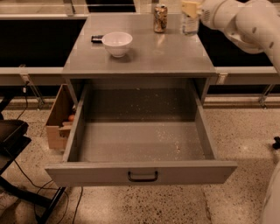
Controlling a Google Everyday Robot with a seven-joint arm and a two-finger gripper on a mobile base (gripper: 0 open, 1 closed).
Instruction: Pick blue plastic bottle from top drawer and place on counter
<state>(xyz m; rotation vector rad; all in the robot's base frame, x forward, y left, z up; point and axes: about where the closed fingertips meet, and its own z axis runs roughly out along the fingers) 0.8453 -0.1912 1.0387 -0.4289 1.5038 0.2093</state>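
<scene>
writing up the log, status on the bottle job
Gripper at back right of counter, atop blue plastic bottle. Bottle upright beside drink can, still held. Top drawer open. Nothing blocking.

I see the bottle (190, 25) upright at the far right corner of the counter (166, 54). It is clear with a pale label, and its top is hidden by the gripper (190, 9) just above. The drawer (87, 173) is pulled out wide at the front edge, its grey floor speckled.
</scene>
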